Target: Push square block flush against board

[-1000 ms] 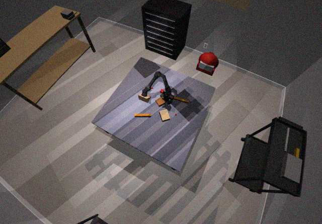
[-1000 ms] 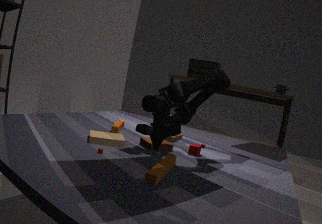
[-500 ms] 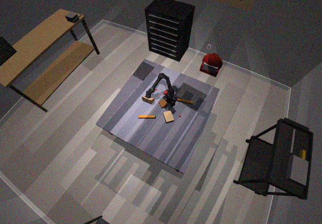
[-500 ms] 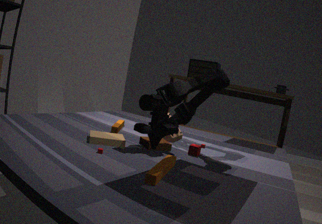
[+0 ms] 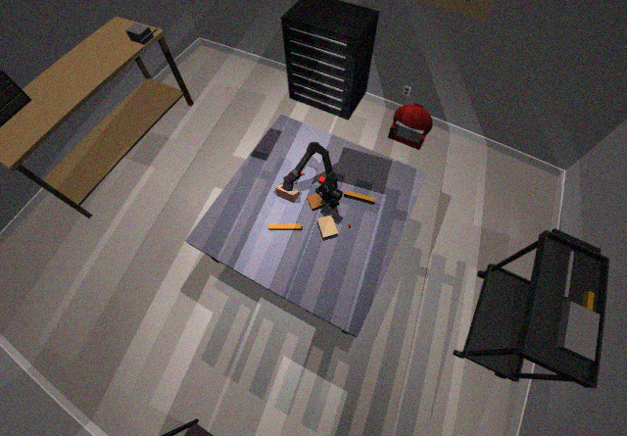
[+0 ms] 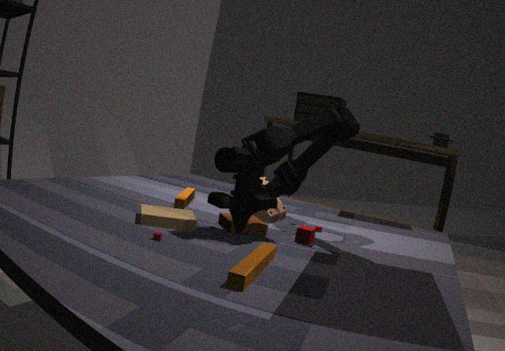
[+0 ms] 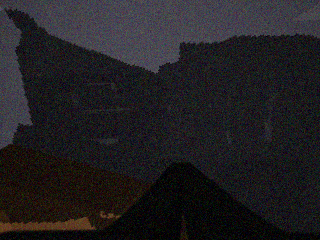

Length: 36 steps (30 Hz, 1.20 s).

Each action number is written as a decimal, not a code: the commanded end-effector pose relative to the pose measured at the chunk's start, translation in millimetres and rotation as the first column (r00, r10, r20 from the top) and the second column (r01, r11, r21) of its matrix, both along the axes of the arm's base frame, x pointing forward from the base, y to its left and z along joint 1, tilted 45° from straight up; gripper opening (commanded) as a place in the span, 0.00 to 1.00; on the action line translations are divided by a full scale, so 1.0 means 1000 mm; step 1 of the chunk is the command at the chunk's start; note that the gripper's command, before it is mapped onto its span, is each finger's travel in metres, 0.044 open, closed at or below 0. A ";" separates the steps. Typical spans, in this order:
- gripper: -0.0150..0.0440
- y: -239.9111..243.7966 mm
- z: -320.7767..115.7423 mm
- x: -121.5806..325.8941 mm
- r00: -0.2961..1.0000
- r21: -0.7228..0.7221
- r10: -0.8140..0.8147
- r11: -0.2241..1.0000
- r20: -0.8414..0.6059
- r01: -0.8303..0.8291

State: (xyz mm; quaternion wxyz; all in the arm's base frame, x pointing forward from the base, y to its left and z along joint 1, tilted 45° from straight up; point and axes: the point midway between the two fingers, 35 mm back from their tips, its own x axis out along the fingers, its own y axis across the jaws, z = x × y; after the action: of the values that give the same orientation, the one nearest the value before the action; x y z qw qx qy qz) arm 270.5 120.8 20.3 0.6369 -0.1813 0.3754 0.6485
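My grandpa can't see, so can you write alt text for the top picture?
A black robot arm bends over a striped mat, its gripper beside a brown square block. A pale board lies apart from the block, with two orange bars nearby.
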 end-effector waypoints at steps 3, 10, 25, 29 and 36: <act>0.25 0.004 0.001 0.000 1.000 -0.003 0.003 1.000 -0.006 -0.003; 0.25 0.011 0.008 0.004 1.000 -0.002 0.004 1.000 -0.006 -0.004; 0.25 0.029 0.023 0.010 1.000 0.003 0.004 1.000 -0.006 -0.004; 0.25 0.034 0.027 0.011 1.000 0.005 0.004 1.000 -0.007 -0.004; 0.25 0.002 0.056 0.017 1.000 0.002 0.005 1.000 -0.007 -0.005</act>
State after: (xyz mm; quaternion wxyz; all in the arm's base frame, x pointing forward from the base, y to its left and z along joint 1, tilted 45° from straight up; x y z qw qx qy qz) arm 279.2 144.2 55.4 0.6248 -0.1744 0.3833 0.6575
